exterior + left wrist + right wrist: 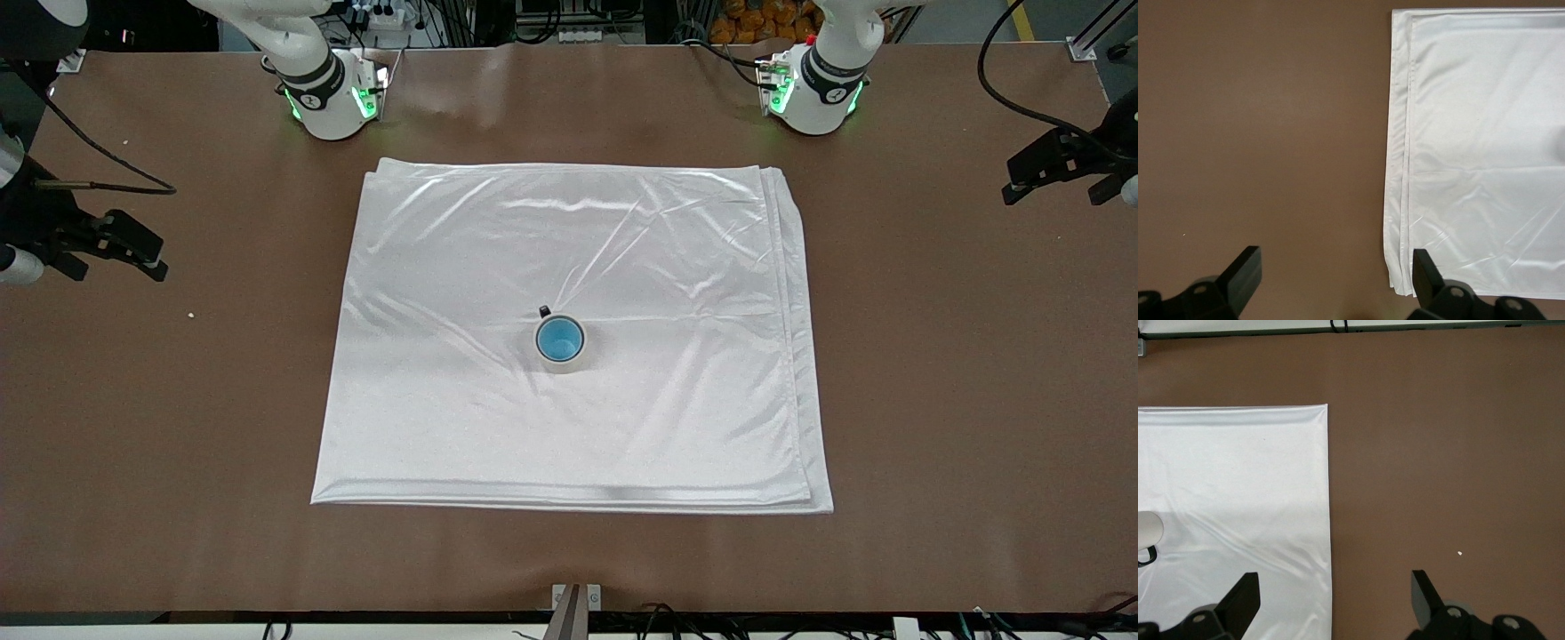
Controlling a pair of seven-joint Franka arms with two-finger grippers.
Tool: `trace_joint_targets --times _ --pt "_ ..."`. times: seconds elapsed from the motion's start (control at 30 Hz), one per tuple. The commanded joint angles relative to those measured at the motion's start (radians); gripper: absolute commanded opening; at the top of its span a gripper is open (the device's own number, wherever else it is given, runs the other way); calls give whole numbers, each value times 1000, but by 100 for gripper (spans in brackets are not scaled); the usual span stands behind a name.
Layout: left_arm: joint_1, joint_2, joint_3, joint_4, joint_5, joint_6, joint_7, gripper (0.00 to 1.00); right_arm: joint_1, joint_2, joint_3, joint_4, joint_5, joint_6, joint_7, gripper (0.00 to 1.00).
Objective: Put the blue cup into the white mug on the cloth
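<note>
The white mug (564, 362) stands upright near the middle of the cloth (622, 249), its black handle turned toward the robots' bases. The blue cup (560, 338) sits inside the mug, and only its bright blue inside shows. My right gripper (147, 253) (1335, 590) hangs open and holds nothing, above the table at the right arm's end, beside the cloth's (1238, 473) edge. A sliver of the mug (1148, 530) shows in the right wrist view. My left gripper (1013, 180) (1337, 267) hangs open and holds nothing at the left arm's end, by a corner of the cloth (1485, 133).
The brown table (933, 400) lies bare all round the cloth. A small white crumb (190, 314) lies on it at the right arm's end and shows as a crumb (1459, 553) in the right wrist view. A metal bracket (573, 604) stands at the table's nearest edge.
</note>
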Motion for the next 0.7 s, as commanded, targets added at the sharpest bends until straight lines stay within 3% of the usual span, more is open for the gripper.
trace_joint_targets --times 0.0,0.67 --pt "2 -3 -1 1 -8 -12 -11 100 1 -31 5 -28 1 -13 -8 100" --pt "2 -3 -1 1 -8 -12 -11 100 4 -31 5 -28 3 -42 -54 100"
